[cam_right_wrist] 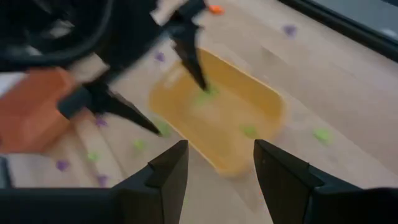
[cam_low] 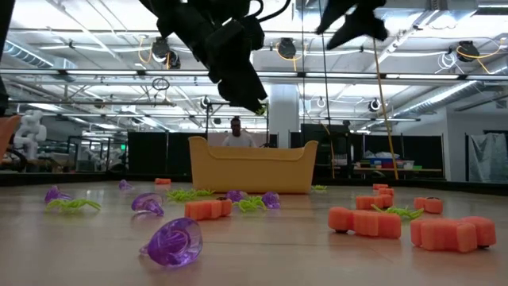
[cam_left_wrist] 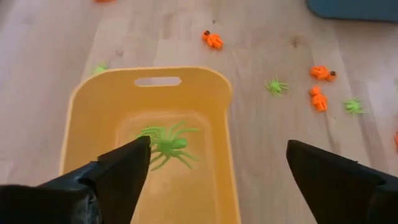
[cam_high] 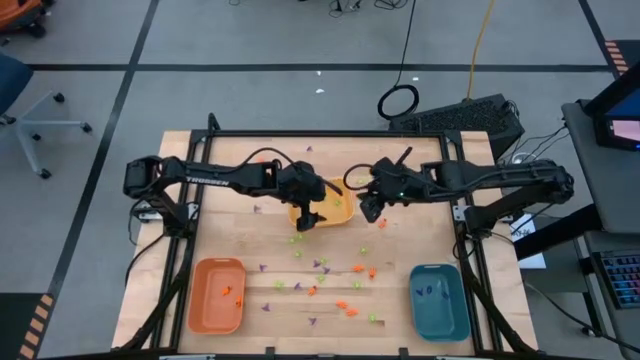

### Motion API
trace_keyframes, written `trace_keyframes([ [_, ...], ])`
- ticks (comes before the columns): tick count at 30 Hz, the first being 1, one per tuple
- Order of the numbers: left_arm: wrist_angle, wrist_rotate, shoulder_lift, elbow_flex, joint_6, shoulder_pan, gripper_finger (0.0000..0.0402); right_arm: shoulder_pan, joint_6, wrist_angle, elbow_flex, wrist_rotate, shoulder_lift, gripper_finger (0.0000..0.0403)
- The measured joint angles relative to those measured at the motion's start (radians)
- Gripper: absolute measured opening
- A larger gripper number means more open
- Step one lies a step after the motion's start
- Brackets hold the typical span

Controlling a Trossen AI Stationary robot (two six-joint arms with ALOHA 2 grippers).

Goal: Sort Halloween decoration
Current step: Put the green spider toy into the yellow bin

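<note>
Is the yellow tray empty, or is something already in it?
Not empty. In the left wrist view a light green spider is in the air above the yellow tray, between the open left gripper's fingers.

Middle tray (cam_high: 335,208) at table's far centre, spider (cam_left_wrist: 166,144) above it, pieces (cam_high: 320,285) scattered btwn two near trays

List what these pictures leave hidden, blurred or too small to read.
- High view: the yellow tray is partly covered by the left gripper, so its contents cannot be counted.
- High view: the pieces in the orange tray and teal tray are too small to tell their shapes.
- Low view: the yellow tray's wall hides what lies inside.
- Right wrist view: motion blur smears the green pieces.
- Left wrist view: only one green spider is clear; the tray's near end is cut off.
</note>
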Motion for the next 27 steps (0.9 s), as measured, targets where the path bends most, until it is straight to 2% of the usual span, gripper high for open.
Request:
trace_keyframes([
  [4,0.001,-0.068,-0.001,0.0,0.021,-0.03,0.0396,-0.012,0.009,0.263,-0.137,-0.067,0.001,0.0169],
  [9,-0.005,-0.118,-0.001,0.022,0.021,-0.057,0.04,-0.016,0.17,0.647,-0.365,-0.103,0.003,0.0169],
  [12,-0.005,-0.157,-0.001,0.037,0.022,-0.072,0.04,-0.038,0.309,0.81,-0.45,-0.126,0.001,0.0169],
  [17,-0.004,-0.169,-0.001,0.06,0.022,-0.075,0.04,-0.082,0.464,0.859,-0.514,-0.14,0.002,0.0169],
  [27,-0.004,-0.184,-0.001,0.063,0.021,-0.075,0.04,-0.15,0.49,1.004,-0.518,-0.179,0.106,0.0169],
])
